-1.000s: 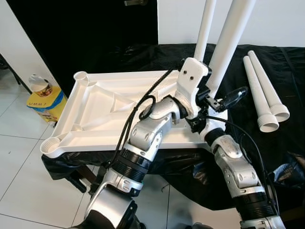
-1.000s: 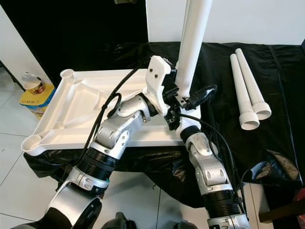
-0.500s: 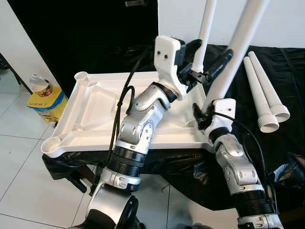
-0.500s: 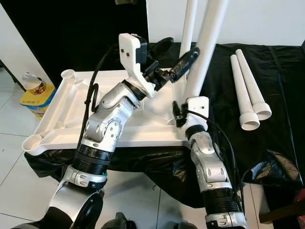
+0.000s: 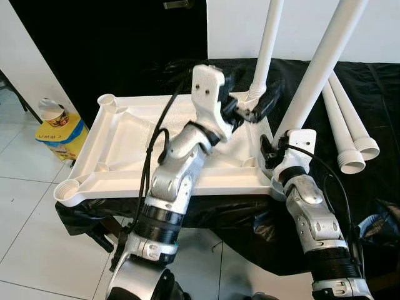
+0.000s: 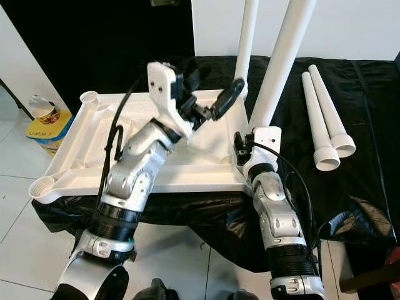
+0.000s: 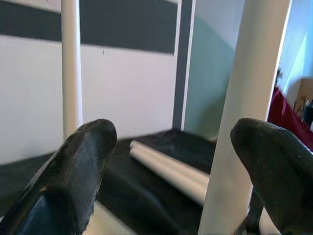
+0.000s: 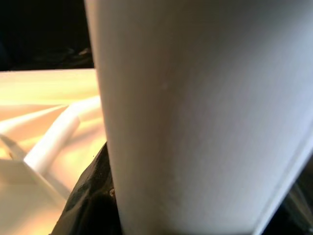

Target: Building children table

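Here the left gripper (image 5: 247, 103) gapes wide, holding nothing; the right gripper (image 5: 275, 150) clamps one upright leg (image 5: 319, 69); two legs (image 5: 350, 134) lie loose.

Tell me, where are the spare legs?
The two spare legs lie side by side on the black cloth, right of the upturned tabletop.

Two loose legs (image 5: 350, 134) right of tabletop (image 5: 131, 150)

Before me a black cloth (image 5: 375, 187) drapes the work surface, under it a white tiled floor (image 5: 25, 187). Behind stands a white wall (image 5: 387, 31) beside a dark door (image 5: 112, 44), and a yellow box (image 5: 59, 132) sits on the floor at my left
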Controlling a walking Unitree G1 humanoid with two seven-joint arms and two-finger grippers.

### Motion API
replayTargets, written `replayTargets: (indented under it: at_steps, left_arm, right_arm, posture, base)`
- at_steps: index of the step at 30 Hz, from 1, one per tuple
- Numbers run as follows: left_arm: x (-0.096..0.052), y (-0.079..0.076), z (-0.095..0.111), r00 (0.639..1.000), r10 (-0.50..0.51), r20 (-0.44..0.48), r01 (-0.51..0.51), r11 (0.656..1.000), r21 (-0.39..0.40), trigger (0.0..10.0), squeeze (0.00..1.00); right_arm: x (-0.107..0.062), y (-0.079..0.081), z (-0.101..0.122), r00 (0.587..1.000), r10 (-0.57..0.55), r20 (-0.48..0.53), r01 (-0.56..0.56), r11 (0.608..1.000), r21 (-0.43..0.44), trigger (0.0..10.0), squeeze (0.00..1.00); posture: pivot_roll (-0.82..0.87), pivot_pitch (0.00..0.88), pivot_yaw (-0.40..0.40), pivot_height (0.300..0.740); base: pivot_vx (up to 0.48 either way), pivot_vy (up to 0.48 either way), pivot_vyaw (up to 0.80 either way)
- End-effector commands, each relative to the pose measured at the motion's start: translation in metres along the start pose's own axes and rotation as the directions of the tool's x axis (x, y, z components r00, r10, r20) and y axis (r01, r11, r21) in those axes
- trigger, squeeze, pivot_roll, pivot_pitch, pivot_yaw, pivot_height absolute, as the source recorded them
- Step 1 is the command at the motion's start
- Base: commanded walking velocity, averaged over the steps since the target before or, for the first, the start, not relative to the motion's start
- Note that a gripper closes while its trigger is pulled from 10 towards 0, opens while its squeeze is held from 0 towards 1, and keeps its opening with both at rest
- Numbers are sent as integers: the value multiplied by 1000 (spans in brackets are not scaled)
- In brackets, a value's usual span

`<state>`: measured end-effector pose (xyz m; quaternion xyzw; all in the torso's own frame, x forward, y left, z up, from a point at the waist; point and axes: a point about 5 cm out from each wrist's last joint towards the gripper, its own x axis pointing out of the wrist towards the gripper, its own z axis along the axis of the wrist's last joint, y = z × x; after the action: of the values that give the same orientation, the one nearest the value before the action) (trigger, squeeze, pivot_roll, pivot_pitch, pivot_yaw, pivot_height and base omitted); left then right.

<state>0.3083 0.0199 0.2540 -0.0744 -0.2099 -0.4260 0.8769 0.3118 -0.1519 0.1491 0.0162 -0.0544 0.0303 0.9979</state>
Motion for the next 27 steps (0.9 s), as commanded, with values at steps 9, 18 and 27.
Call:
replayTargets:
  at_steps: [9, 18, 27]
  left_arm:
    - [-21, -9, -21, 997, -16, -82, 19, 999, 38, 10000, 0]
    - [-41, -20, -41, 983, -73, -167, 75, 997, 9, 10000, 0]
    - [-66, -32, -57, 949, -140, -284, 146, 989, 0, 10000, 0]
  right_arm:
    - [-11, -7, -10, 999, -28, -19, 28, 999, -23, 10000, 0]
    - [-19, -13, -16, 998, -41, -39, 40, 998, -47, 10000, 0]
    - [-30, -13, -24, 998, -19, -62, 13, 995, -101, 10000, 0]
  posture:
    - [-66, 27, 26, 740]
    - [-66, 37, 30, 740]
    - [-57, 45, 24, 740]
  base:
    - [0, 0, 0]
    - [0, 0, 0]
    - [0, 0, 0]
